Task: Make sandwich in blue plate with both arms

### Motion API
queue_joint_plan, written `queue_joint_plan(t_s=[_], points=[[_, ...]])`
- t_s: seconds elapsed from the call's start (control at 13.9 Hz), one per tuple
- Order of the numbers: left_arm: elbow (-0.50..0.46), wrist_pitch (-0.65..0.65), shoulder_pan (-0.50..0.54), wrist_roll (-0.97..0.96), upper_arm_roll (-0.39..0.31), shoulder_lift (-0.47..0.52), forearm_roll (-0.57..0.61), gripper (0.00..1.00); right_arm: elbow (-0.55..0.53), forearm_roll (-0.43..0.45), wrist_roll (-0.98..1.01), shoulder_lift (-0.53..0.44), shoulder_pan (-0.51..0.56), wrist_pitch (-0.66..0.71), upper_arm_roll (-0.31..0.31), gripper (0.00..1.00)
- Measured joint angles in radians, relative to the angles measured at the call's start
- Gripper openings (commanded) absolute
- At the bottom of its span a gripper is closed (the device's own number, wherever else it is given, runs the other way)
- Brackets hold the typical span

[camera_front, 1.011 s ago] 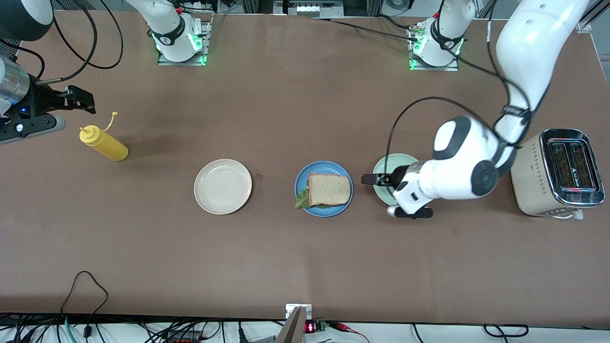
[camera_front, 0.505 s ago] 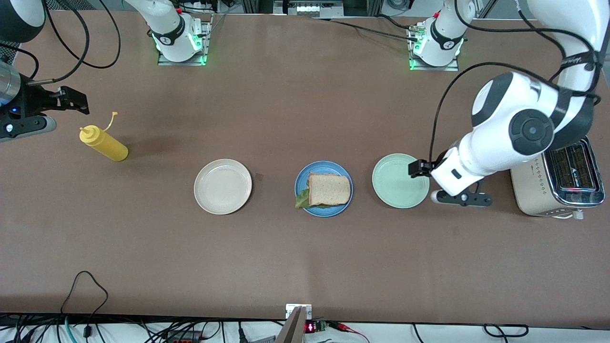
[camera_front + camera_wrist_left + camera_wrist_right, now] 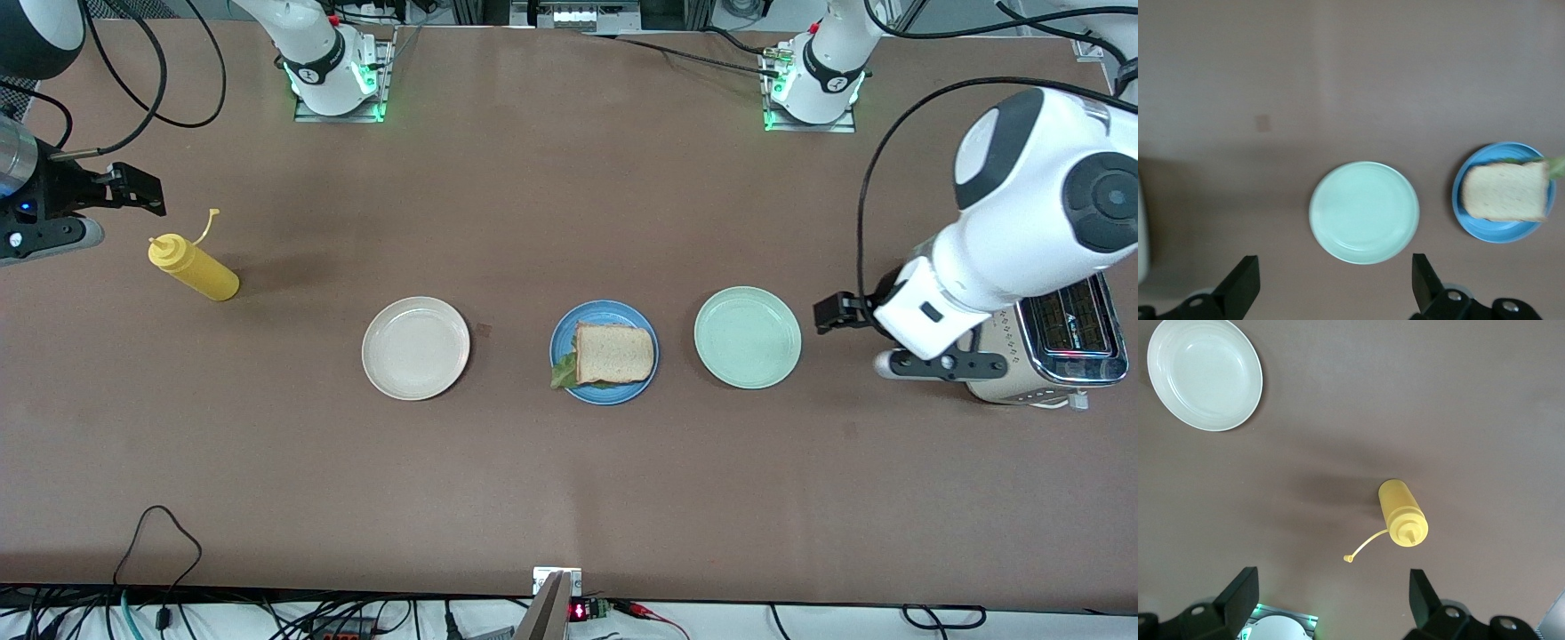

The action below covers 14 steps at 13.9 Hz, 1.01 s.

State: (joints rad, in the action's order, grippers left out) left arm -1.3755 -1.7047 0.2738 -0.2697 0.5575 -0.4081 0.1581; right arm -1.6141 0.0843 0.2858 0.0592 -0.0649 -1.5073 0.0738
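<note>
The sandwich [image 3: 613, 353] lies on the blue plate [image 3: 563, 338] in the middle of the table: a tan bread slice on top, with a green lettuce leaf [image 3: 562, 371] poking out at one corner. In the left wrist view the sandwich [image 3: 1505, 192] and the blue plate [image 3: 1491, 230] show off to one side. My left gripper [image 3: 825, 313] hangs open and empty over bare table between the pale green plate and the toaster; its fingers [image 3: 1245, 280] stand wide apart. My right gripper [image 3: 142, 190] is open and empty above the table near the yellow bottle, at the right arm's end.
A pale green plate [image 3: 747, 337] sits beside the blue plate toward the left arm's end, a beige-white plate [image 3: 415, 348] toward the right arm's end. A yellow squeeze bottle [image 3: 194, 268] stands upright. A toaster [image 3: 1049, 329] stands under the left arm's wrist.
The left arm has drawn back from over the pale green plate toward the toaster and risen. The right gripper has shifted slightly toward its end of the table.
</note>
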Motion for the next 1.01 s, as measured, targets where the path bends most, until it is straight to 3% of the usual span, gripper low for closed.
queue_joint_plan(t_s=[0.14, 0.29, 0.43, 0.58, 1.01], points=[[0.003, 0.008, -0.045, 0.129, -0.153, 0.037, -0.043, 1.0, 0.0, -0.001, 0.0, 0.0, 0.0, -0.003, 0.001, 1.0], [0.007, 0.058, -0.157, 0.199, -0.37, 0.091, -0.121, 1.0, 0.0, -0.002, 0.0, 0.001, 0.0, -0.017, 0.002, 1.0], [0.0, 0.09, -0.252, 0.217, -0.522, 0.143, -0.153, 1.0, 0.0, -0.002, -0.001, 0.004, 0.001, -0.029, 0.004, 1.0], [-0.048, 0.101, -0.276, 0.217, -0.558, 0.198, -0.157, 1.0, -0.001, -0.002, -0.001, 0.01, 0.005, -0.045, 0.008, 1.0], [-0.26, 0.033, -0.29, 0.217, -0.553, 0.336, -0.157, 1.0, -0.001, -0.002, -0.001, 0.023, 0.007, -0.079, 0.009, 1.0]])
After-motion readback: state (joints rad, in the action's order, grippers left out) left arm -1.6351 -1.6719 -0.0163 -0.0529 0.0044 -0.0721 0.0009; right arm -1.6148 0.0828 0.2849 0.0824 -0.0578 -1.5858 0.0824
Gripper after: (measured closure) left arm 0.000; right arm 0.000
